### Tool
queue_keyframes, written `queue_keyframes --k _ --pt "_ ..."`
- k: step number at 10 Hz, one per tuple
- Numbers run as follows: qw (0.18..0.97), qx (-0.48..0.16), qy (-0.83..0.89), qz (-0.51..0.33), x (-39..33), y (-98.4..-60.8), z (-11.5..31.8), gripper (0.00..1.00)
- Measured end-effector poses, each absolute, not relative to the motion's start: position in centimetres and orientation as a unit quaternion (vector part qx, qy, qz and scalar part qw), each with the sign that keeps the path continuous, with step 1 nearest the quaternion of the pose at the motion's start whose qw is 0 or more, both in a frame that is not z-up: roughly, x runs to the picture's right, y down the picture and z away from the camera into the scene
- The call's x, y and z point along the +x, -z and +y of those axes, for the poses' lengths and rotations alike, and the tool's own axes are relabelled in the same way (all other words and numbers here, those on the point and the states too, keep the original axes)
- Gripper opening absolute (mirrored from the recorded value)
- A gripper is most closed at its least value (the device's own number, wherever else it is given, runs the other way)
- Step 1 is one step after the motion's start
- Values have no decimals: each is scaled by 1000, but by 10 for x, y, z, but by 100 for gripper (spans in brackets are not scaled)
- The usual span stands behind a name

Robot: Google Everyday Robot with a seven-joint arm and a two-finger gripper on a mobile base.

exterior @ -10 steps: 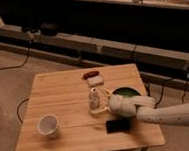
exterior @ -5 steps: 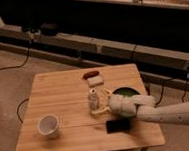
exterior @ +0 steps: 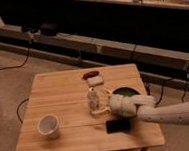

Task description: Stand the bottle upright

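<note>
A small clear bottle (exterior: pixel 93 101) with a pale cap stands upright near the middle of the wooden table (exterior: pixel 60 98). My gripper (exterior: pixel 105 106) is at the bottle's right side, about level with its top, at the end of the white arm (exterior: pixel 157 112) that reaches in from the right. I cannot tell whether it touches the bottle.
A white cup (exterior: pixel 47 126) stands at the front left. A flat black object (exterior: pixel 118 125) lies in front of the arm. A green dish (exterior: pixel 126 93) sits behind the arm. A white packet (exterior: pixel 94 80) and a reddish item (exterior: pixel 90 74) lie at the back.
</note>
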State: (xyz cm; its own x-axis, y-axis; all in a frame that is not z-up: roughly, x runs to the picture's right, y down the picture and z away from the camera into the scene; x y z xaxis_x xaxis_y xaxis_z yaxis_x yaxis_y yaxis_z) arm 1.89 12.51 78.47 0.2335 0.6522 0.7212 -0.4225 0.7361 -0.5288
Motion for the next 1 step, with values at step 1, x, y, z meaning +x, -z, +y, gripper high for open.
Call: queue_keyframes --k 1 --pt "777 -112 -345 -514 19 -785 125 80"
